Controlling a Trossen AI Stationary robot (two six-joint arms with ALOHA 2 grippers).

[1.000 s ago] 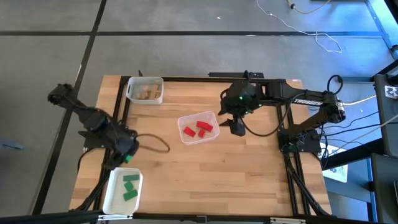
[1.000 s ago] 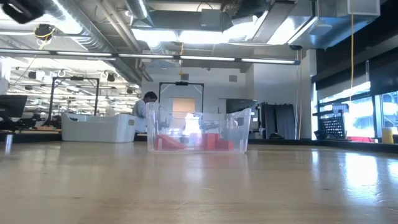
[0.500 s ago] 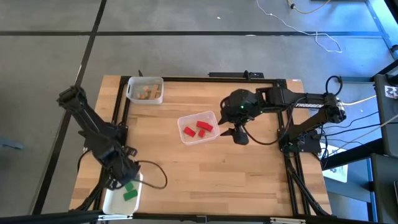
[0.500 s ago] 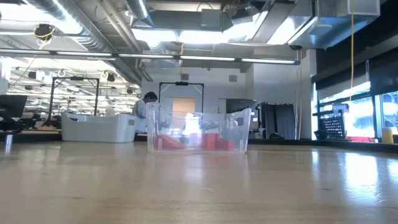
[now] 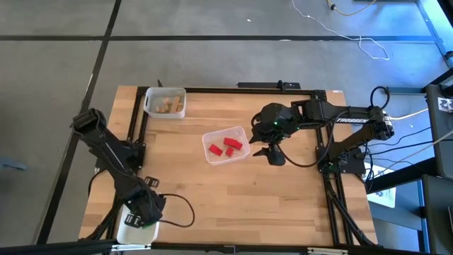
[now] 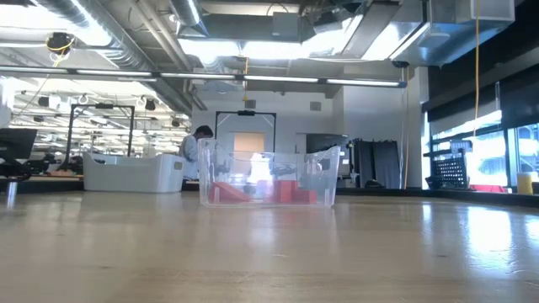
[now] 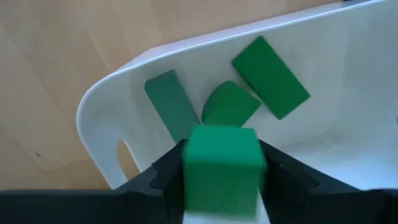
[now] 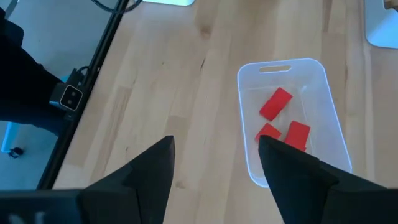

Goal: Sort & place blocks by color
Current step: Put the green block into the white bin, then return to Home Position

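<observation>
My left gripper (image 5: pixel 145 212) hangs over the white tray (image 5: pixel 129 228) at the table's near left corner, pointing steeply down, opening to let go of a green block (image 7: pixel 222 167). Below it, three green blocks (image 7: pixel 229 107) lie on the floor of the white tray (image 7: pixel 93 118). My right gripper (image 5: pixel 272 152) stands open above the table, just right of the clear tray (image 5: pixel 226 145) that holds three red blocks (image 8: pixel 277 102). Tan blocks (image 5: pixel 167 106) lie in a white tray (image 5: pixel 165 93) at the far left. My left gripper is letting go of the green block between its two fingers. The fingers come from above, pointing steeply down. The block hangs clear above the white tray's floor, over the green blocks lying there.
In the low view the clear tray (image 6: pixel 269 178) stands mid-table and the white tray (image 6: pixel 135 172) behind it to the left. Bare wood spreads over the table's middle and near right. Black frame rails run along the table's left and right edges.
My left gripper has swung toward the table's near edge and gone down, tipping steeper, carrying the green block over the white tray's near part. My right gripper has shifted slightly toward the near edge beside the clear tray.
</observation>
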